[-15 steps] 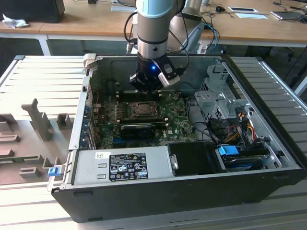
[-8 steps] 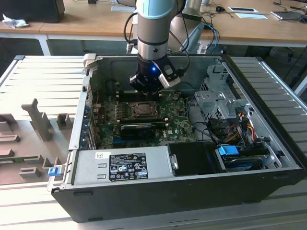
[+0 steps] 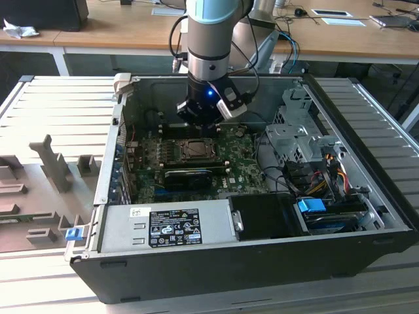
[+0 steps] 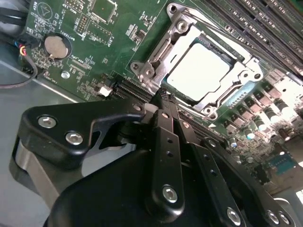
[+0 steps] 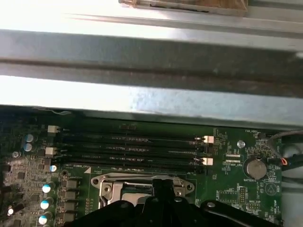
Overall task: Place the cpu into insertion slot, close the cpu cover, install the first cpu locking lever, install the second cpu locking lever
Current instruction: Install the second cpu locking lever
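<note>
The cpu [image 4: 198, 72] lies flat in the insertion slot [image 3: 196, 150], its pale metal face showing through the cut-out of the cpu cover [image 4: 156, 59]. The cover is folded down over it. A thin lever rod [image 4: 222, 40] runs along one side of the socket. My gripper [image 4: 164, 96] hovers just off the socket's edge, its black fingers [image 4: 166, 137] drawn together with nothing between them. In the first wrist view the gripper [image 5: 163, 185] sits over the cover's rim [image 5: 142, 181]. In the exterior view the gripper [image 3: 200, 124] hangs above the socket's far side.
The board sits in an open computer case [image 3: 366, 190]. A long black expansion card [image 3: 190, 175] lies just beyond the socket toward the power supply [image 3: 163, 226]. Memory slots [image 5: 128, 146] and the case wall [image 5: 151, 94] border the socket's other side. A coin battery [image 4: 57, 46] is nearby.
</note>
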Controlling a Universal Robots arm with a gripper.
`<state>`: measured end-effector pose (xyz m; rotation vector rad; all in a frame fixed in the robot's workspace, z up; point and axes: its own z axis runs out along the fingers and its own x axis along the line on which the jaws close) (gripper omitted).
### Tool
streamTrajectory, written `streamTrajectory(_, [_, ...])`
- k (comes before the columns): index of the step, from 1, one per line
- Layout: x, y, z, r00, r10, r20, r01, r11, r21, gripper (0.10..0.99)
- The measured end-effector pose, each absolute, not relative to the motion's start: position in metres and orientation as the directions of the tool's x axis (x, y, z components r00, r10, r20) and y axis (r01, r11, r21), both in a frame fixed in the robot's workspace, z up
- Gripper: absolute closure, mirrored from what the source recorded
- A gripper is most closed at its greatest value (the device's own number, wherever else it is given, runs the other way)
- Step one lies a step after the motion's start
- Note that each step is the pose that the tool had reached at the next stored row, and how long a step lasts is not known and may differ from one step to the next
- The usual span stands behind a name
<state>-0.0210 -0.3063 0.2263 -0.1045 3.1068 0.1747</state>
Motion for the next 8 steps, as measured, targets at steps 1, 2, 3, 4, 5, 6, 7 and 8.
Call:
streamTrajectory(1, [-0.021,-0.307,0.226,-0.997,-0.066,-0.032,-0.069,0.991,0.111,0.98])
streamTrajectory(2, [-0.021,-0.312,0.226,-0.997,-0.065,-0.032,-0.069,0.991,0.111,0.98])
streamTrajectory(3, [-0.021,-0.317,0.226,-0.997,-0.065,-0.032,-0.069,0.991,0.111,0.98])
streamTrajectory(4, [-0.021,-0.319,0.226,-0.997,-0.065,-0.032,-0.069,0.991,0.111,0.98])
streamTrajectory(5, [-0.021,-0.321,0.226,-0.997,-0.065,-0.032,-0.069,0.991,0.111,0.98])
streamTrajectory(6, [-0.021,-0.322,0.228,-0.997,-0.065,-0.032,-0.068,0.991,0.111,0.98])
streamTrajectory(7, [-0.021,-0.323,0.232,-0.997,-0.065,-0.032,-0.068,0.991,0.111,0.98])
streamTrajectory(8, [-0.021,-0.323,0.235,-0.997,-0.065,-0.032,-0.068,0.991,0.111,0.98])
